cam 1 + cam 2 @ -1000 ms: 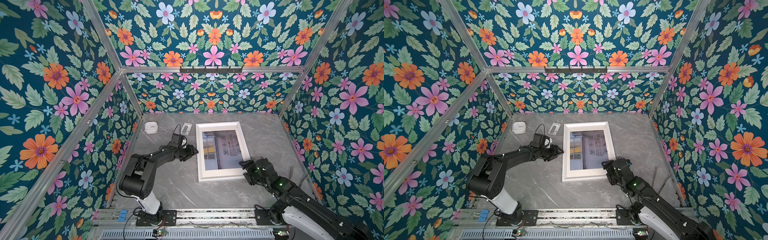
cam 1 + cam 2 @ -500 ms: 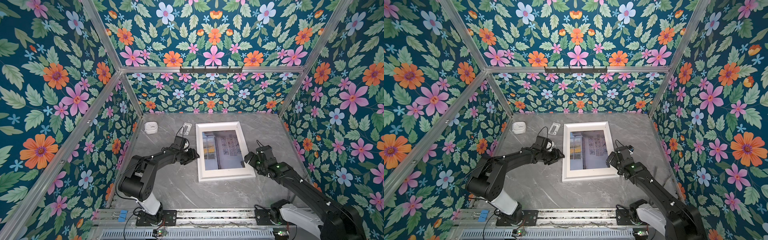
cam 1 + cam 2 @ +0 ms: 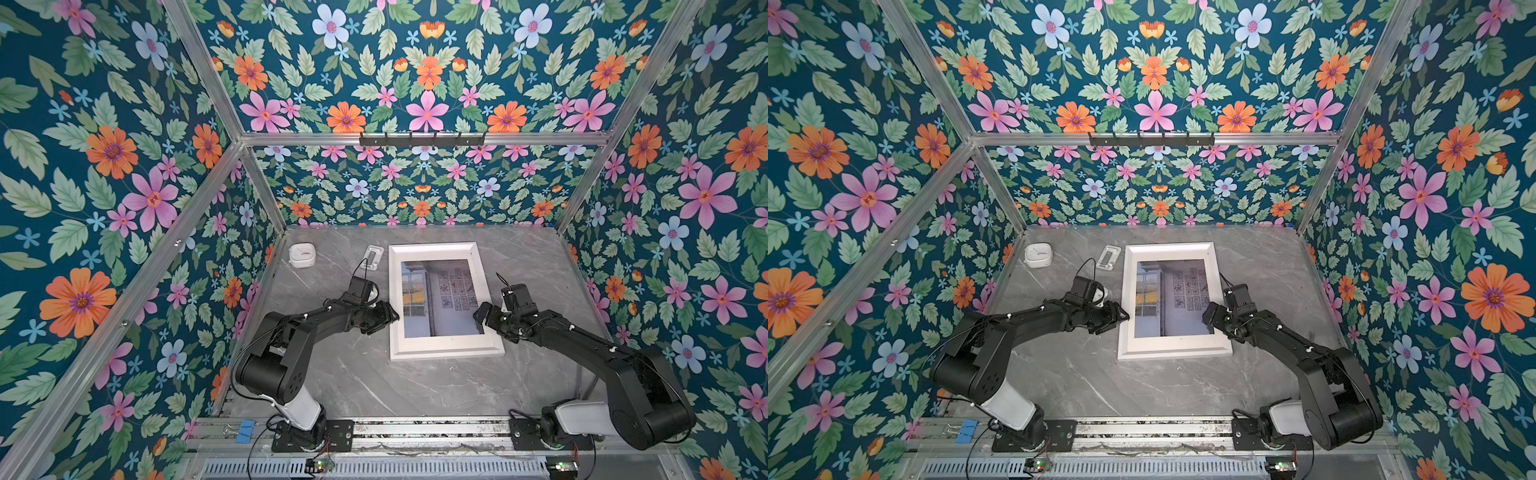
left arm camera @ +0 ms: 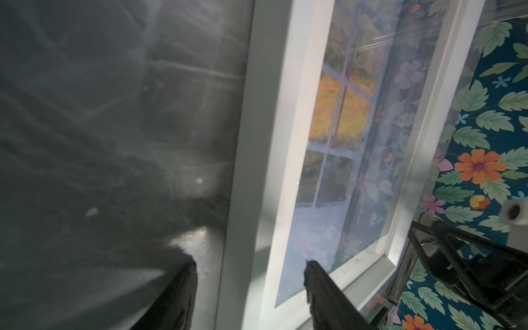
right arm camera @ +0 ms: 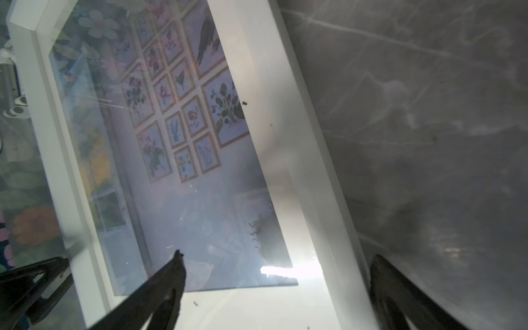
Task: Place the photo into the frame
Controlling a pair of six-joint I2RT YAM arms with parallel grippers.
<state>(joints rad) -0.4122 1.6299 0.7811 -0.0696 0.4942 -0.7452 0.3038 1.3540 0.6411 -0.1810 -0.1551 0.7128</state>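
Your left claw (image 4: 251, 263) is released: the left wrist view shows its fingers (image 4: 183, 285) apart on either side of the frame's (image 4: 257, 143) left rail, one over the table (image 4: 114, 114) and one over the photo (image 4: 343, 114), with a gap to the rail on each side. Your right claw (image 5: 277, 257) is spread wide in the same way across the right rail, and it grasps nothing.

In both top views the claws (image 3: 390, 318) (image 3: 480, 318) face each other across the frame (image 3: 440, 347), which lies flat on the table near its middle. The photo (image 3: 440, 299) lies inside the frame's opening, face up.

The left wrist view gives you only the photo's window, with yellow behind the panes. The right wrist view gives you the grid of small pictures (image 5: 177, 114) and the photo's near corner, which ends on white inside the rail. Only the top views show the small white box (image 3: 1038, 254); they also show the clear tag (image 3: 1108, 257) beyond the left arm.
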